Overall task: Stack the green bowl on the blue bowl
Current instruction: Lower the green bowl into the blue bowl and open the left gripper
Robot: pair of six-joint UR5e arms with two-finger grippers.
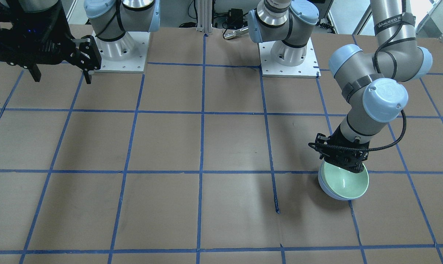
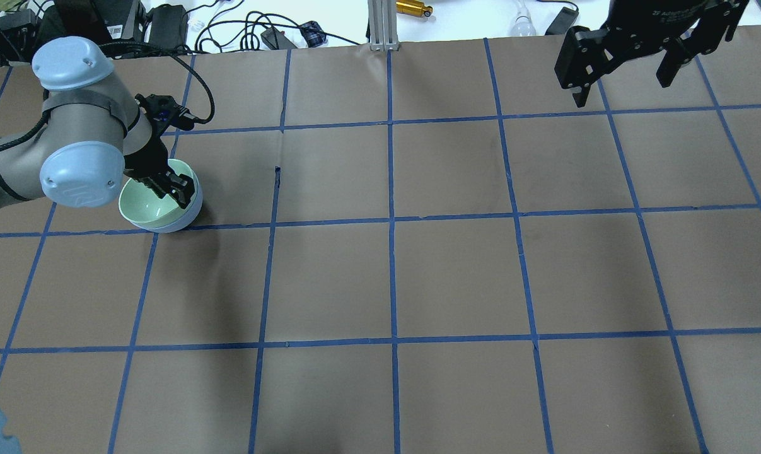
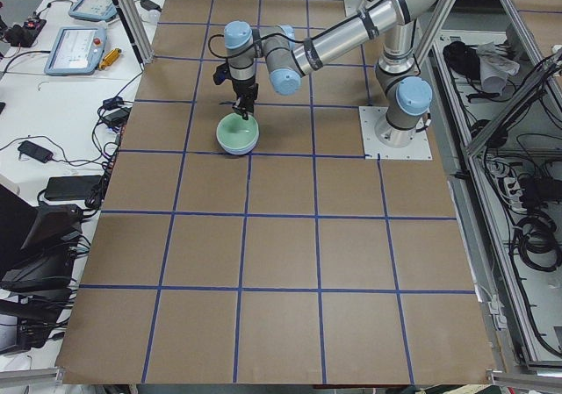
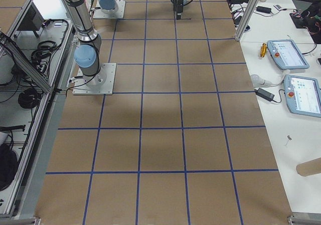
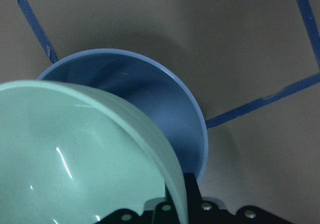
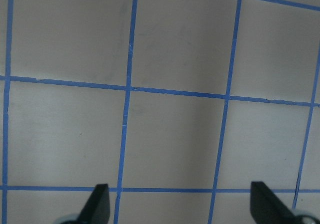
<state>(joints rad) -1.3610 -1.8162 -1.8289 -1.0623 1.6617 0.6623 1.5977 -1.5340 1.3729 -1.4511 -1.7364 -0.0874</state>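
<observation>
The pale mint-green bowl [image 1: 345, 181] sits tilted inside the lavender-blue bowl [image 1: 329, 193] on the brown paper table. My left gripper [image 1: 348, 165] is opening at the green bowl's rim on the robot's side. In the overhead view the green bowl [image 2: 142, 205] nests in the blue bowl [image 2: 190, 216], with the left gripper [image 2: 171, 188] on its rim. In the left wrist view the green bowl [image 5: 75, 159] leans over the blue bowl's [image 5: 150, 99] hollow. My right gripper [image 2: 626, 79] is open and empty, high above the right side of the table.
The table [image 2: 449, 271] is brown paper marked with a blue tape grid. The arm bases [image 1: 289, 58] stand at the robot's edge. Cables and small devices [image 2: 279, 28] lie beyond the far edge. The right wrist view shows only bare grid between its open fingertips [image 6: 100, 199].
</observation>
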